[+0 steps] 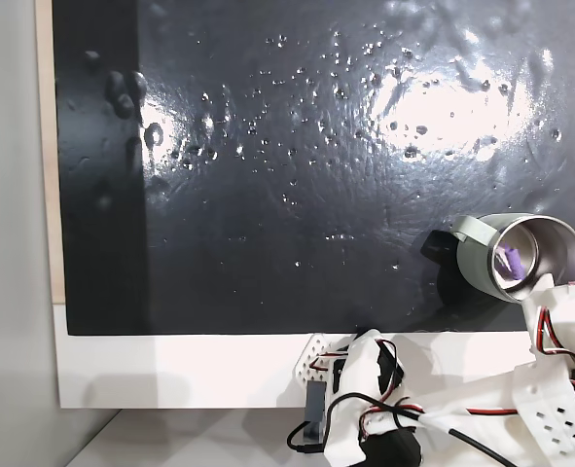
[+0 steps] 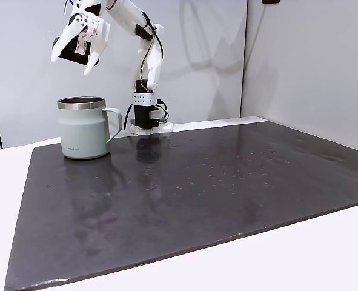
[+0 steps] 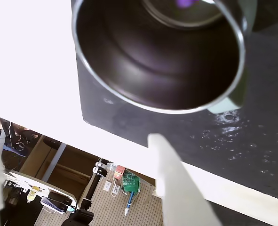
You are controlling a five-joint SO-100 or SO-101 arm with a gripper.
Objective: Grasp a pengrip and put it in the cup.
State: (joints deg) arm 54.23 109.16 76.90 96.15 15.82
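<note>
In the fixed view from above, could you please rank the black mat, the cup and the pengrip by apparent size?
1. Black mat, by far the largest.
2. Cup.
3. Pengrip, a tiny purple piece inside the cup.

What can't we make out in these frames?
- Pengrip: tiny purple speck inside the cup in a fixed view; cut by the top edge in the wrist view.
- Cup interior: hidden by its own wall in a fixed view.
- Gripper: fingertips apart, nothing between.

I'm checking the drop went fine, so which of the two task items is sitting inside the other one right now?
The pengrip, the tiny purple piece, lies inside the cup; the wrist view shows it at the bottom. The gripper hangs open above the cup.
</note>
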